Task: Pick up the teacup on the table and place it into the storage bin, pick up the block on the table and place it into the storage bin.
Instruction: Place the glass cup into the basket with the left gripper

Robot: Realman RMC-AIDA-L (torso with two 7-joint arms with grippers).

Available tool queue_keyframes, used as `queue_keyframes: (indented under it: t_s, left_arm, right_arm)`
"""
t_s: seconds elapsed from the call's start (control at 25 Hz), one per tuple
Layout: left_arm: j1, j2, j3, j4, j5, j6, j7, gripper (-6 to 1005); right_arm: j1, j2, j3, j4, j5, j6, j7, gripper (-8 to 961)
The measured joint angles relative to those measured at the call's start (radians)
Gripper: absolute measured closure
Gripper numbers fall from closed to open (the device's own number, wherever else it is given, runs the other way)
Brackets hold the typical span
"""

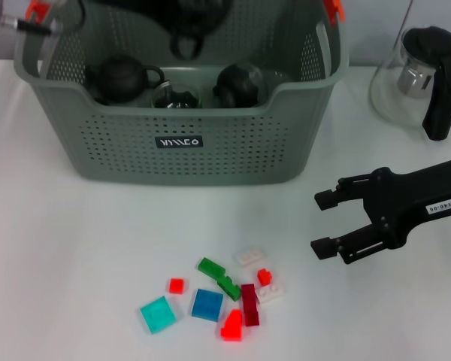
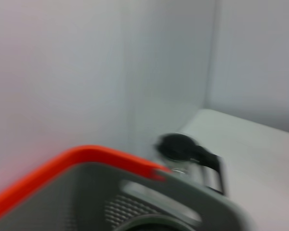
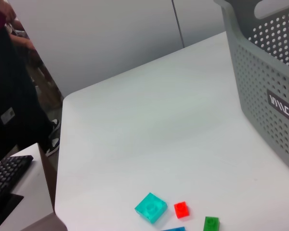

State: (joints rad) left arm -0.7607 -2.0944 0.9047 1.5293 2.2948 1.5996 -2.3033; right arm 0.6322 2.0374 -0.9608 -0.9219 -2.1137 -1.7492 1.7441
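Teacup step: you can see dark teaware (image 1: 124, 77) already lying in the large grey-green perforated plastic storage bin (image 1: 210, 162), and no teacup stands on the white table (image 1: 75, 248). Judge this half as not yet done.
Block step: still ahead of you. The small plastic blocks all lie loose on the table in front of the bin: a teal square (image 1: 158, 313), a blue square (image 1: 207, 304), a small red block (image 1: 176, 285), green pieces (image 1: 219, 276), a dark red bar (image 1: 249, 304) and white ones (image 1: 249, 256).
Right gripper (image 1: 322, 223): your black right gripper hangs over the table beside the blocks, well apart from them, with its jaws spread and nothing between them.
Left gripper: part of the left arm shows by the bin's far corner, near the orange handle clip (image 2: 77, 161); it holds a dark teacup above the bin.
Other item: a glass jug with black lid (image 1: 421, 75) stands beside the bin.
Writing: the bin's black label (image 1: 179, 141) carries white letters, not clearly readable. A white tag (image 1: 440, 206) on the right arm bears digits, shown upside down and too small to read surely.
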Motion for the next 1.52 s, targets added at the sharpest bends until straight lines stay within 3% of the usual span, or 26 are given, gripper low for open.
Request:
queue_keyframes:
  t_s: [0.12,0.2,0.56,0.8,0.96,1.52]
  left_arm:
    - [-0.037,0.045,-0.018,-0.208,-0.015,-0.123,0.047,947]
    - [-0.054,0.061,-0.019,-0.308,-0.023,-0.2,0.082,947]
    - [-0.137,0.074,0.009,-0.603,-0.015,-0.441,0.204,949]
    - [-0.138,0.067,0.121,-0.68,-0.014,-0.582,0.212,949]
    - [-0.137,0.064,0.148,-0.689,-0.014,-0.609,0.213,950]
    - [-0.119,0.059,0.149,-0.691,-0.015,-0.619,0.213,912]
  right_arm:
    - [0.003,0.004,0.0,0.0,0.0,0.003,0.0,11]
    - [0.004,0.005,0.0,0.0,0.0,0.004,0.0,11]
    - [0.009,0.007,0.001,0.0,0.0,0.011,0.003,11]
    - [0.009,0.007,0.001,0.0,0.0,0.011,0.005,11]
    - [0.009,0.007,0.001,0.0,0.0,0.012,0.007,12]
    - [0.009,0.007,0.001,0.0,0.0,0.014,0.008,11]
